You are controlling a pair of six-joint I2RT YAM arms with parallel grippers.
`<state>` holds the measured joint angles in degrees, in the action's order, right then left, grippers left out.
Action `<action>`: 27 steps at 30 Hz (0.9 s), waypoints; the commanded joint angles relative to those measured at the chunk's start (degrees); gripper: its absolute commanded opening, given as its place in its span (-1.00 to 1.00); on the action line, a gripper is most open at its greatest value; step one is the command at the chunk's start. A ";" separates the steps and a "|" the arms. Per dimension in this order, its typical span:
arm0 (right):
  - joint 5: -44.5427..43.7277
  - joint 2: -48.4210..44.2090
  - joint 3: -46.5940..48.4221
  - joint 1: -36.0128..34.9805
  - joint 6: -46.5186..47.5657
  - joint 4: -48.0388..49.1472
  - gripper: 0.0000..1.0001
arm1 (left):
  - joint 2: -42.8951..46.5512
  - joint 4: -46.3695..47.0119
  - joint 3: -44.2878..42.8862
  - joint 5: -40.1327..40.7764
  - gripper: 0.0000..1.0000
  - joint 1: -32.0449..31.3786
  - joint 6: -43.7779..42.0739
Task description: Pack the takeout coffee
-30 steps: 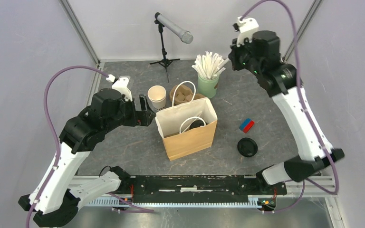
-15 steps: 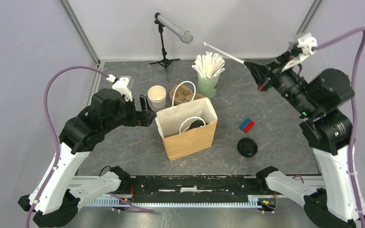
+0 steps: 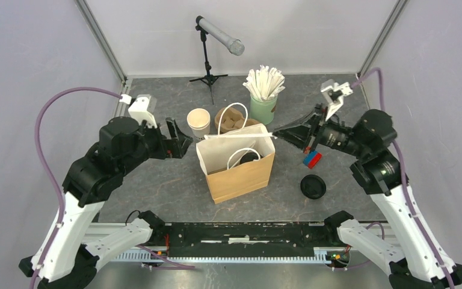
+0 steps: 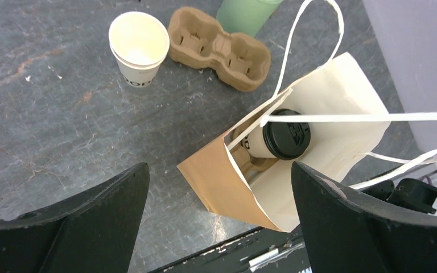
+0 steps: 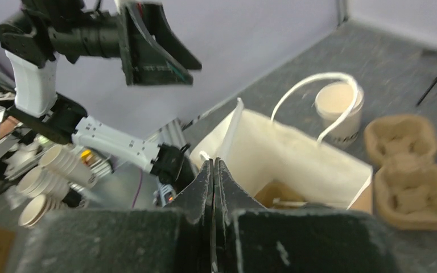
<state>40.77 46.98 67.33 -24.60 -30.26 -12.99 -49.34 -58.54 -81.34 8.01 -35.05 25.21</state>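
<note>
Right gripper [image 3: 284, 135]: clenched on what looks like a straw [image 3: 234, 136], across the bag [image 3: 240, 174] mouth.
Left gripper [image 3: 179, 137]: wide, empty.
Risk: straw could snag rim, tipping bag and coffee [image 4: 285, 134].

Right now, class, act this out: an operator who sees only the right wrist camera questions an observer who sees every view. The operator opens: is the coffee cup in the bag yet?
Observer: Yes. The left wrist view shows the coffee cup, black lid on, standing inside the bag.
Operator: How does my straw lie?
Observer: From above, the straw held in the right gripper runs roughly level across the bag's mouth, not pointing down into it.
Operator: Is anything lying outside the bag near me?
Observer: A loose black lid lies on the table, to the right of the bag.
</note>
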 commanded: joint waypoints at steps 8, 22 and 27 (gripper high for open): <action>8.50 3.48 0.97 0.11 2.93 -6.49 -1.00 | 2.29 4.42 1.80 1.71 1.00 0.24 3.88; 7.19 15.70 2.37 0.11 9.17 -7.31 -0.90 | 4.50 4.58 5.35 1.98 1.00 0.19 3.33; 3.54 20.78 6.95 0.16 12.11 -12.21 -0.79 | 5.08 4.82 6.63 2.03 1.00 0.23 3.28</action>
<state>47.11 65.82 68.97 -24.60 -21.78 -22.50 -44.80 -56.42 -75.22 8.99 -35.05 27.11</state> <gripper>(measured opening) 0.063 0.996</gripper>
